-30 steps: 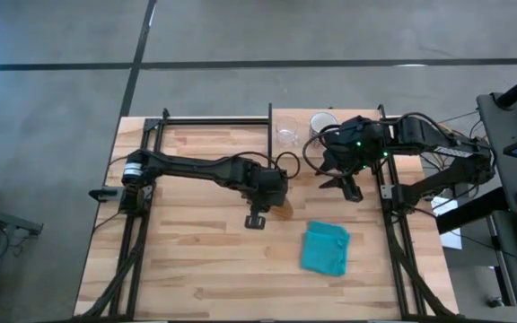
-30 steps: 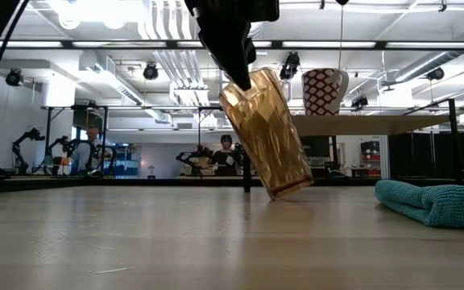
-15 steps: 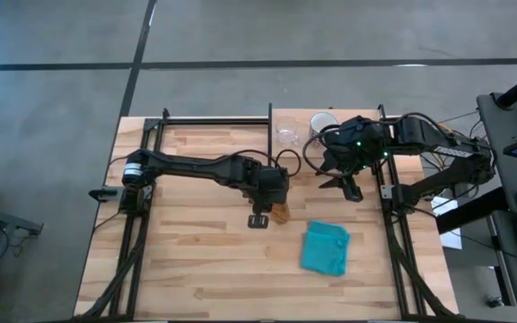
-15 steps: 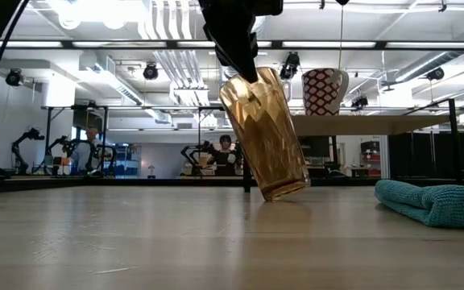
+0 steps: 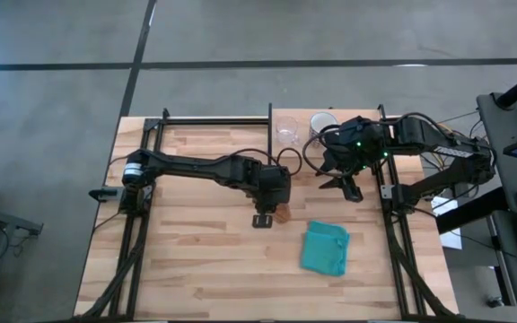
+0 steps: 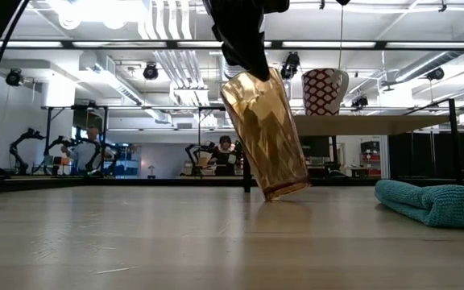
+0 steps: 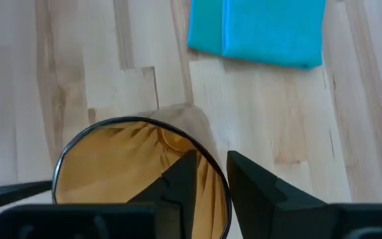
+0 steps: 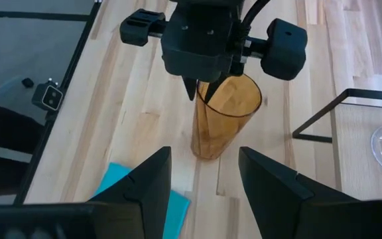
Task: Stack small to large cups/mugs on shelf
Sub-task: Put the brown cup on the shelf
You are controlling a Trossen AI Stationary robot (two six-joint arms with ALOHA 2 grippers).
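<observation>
tumbler (image 6: 265,133), amber and translucent, stands tilted near the middle of the table (image 5: 196,260), its base edge on the wood and its rim leaning toward the left arm. left hand (image 8: 201,93) grips the tumbler at the rim, one finger (image 7: 178,186) inside the mouth and the other finger (image 7: 257,192) outside the wall, the rim pinched between them. the tumbler also shows from above, mostly covered by the hand (image 5: 281,213), and from the wrist as a dark-rimmed open mouth (image 7: 111,166).

shelf (image 6: 353,124), a light wood board on thin black posts, sits at the far edge of the table, right of centre. mug (image 6: 324,90), white with a speckled outside, stands upright on the shelf board; from above it lies near the middle of the shelf's far edge. small clear glass cup (image 5: 286,135) stands on the shelf just beside the mug, on its left.

right hand (image 5: 346,186) hangs above the table beside the shelf, fingers spread apart and holding nothing, apart from the tumbler.

cloth (image 5: 325,247), teal and folded, lies flat on the table near the tumbler, on the right-arm side.
</observation>
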